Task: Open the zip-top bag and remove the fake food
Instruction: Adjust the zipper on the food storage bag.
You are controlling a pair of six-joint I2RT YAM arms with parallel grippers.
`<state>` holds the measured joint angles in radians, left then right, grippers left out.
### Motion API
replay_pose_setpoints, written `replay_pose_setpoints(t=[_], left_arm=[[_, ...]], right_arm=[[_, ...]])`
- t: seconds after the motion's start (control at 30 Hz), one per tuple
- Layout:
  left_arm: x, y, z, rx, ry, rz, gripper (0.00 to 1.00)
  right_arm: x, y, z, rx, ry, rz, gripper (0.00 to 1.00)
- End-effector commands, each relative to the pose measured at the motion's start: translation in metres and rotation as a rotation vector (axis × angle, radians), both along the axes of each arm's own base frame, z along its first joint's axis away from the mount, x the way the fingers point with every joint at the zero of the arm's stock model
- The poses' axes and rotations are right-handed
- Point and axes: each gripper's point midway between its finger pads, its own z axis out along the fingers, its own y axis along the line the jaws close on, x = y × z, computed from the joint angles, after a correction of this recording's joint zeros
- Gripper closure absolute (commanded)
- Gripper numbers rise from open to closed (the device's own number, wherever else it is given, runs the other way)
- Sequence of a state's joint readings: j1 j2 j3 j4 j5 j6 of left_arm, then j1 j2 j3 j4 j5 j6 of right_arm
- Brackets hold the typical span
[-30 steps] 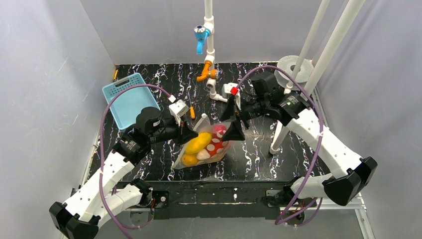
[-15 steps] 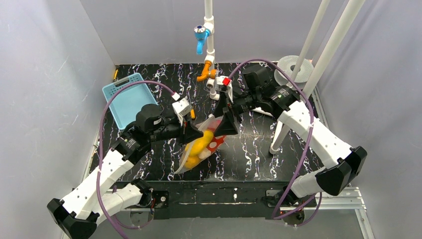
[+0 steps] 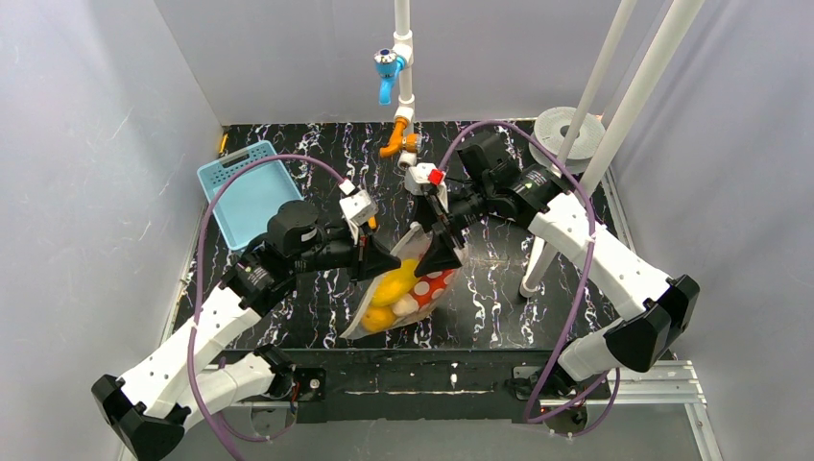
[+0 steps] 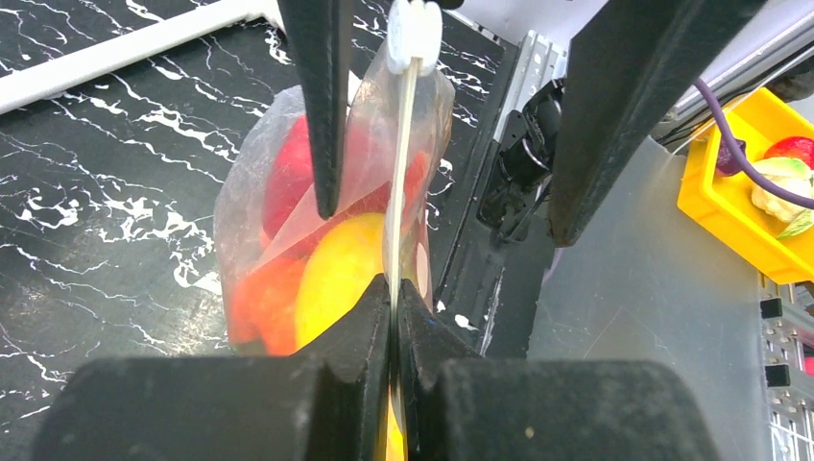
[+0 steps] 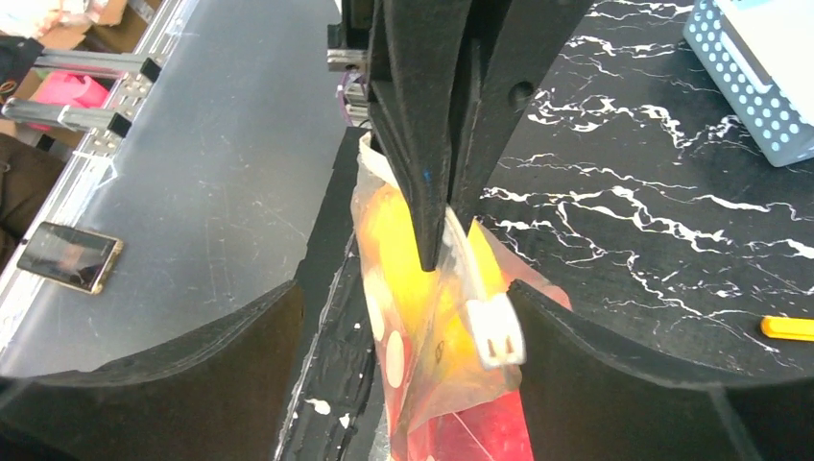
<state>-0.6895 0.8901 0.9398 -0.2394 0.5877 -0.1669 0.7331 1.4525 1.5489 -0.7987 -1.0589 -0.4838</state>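
Okay, the zip-top bag (image 3: 411, 288) sits just below the middle of the overhead frame. Its clear plastic slants from upper right down to lower left. Through it I can see the fake food (image 3: 388, 285), with yellow pieces to the left and red ones to the right. I cannot tell from here whether the bag's lower end rests on the black marbled table (image 3: 499, 298).

Left wrist view now: the bag's top strip runs straight up the centre of the frame. My left gripper (image 4: 394, 303) has its jaws pressed together on that strip, pinching it flat. A yellow piece bulges just left of the pinch. The white slider (image 4: 414, 34) sits at the far end of the strip, top centre.

My right gripper (image 3: 443, 252) reaches in from the upper right of the overhead frame with its jaws spread wide. On its own view the bag's mouth lies between the two fingers, and the slider is just beside the finger at lower right. The left gripper's tips come down onto the bag from the top of that frame.

The blue basket (image 3: 240, 187) is at upper left, well apart.
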Motion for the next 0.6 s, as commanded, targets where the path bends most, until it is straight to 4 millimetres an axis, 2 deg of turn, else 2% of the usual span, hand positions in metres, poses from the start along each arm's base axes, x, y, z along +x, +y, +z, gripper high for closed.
replay_pose_setpoints(t=[0.0, 0.2, 0.33, 0.43, 0.47, 0.57], left_arm=[[-0.0105, -0.0028, 0.0456, -0.119, -0.089, -0.045, 1.00], [-0.0145, -0.0015, 0.0503, -0.150, -0.093, -0.045, 1.00], [-0.0154, -0.0004, 0.0504, -0.156, -0.096, -0.042, 1.00], [-0.0156, -0.0001, 0.0483, -0.155, -0.090, -0.040, 1.00], [-0.0161, 0.0000, 0.0474, -0.155, -0.088, -0.041, 1.00], [-0.0176, 0.0002, 0.0482, -0.164, -0.087, -0.043, 1.00]], right_arm=[[-0.0191, -0.0077, 0.0111, 0.065, -0.044, 0.096, 0.23], [-0.0212, -0.0080, 0.0122, 0.071, -0.033, 0.104, 0.58], [-0.0210, -0.0079, 0.0133, 0.068, -0.026, 0.095, 0.72], [-0.0212, -0.0084, 0.0141, 0.064, -0.018, 0.083, 0.74], [-0.0208, -0.0085, 0.0144, 0.064, -0.013, 0.078, 0.71], [-0.0215, -0.0099, 0.0156, 0.068, 0.011, 0.072, 0.53]])
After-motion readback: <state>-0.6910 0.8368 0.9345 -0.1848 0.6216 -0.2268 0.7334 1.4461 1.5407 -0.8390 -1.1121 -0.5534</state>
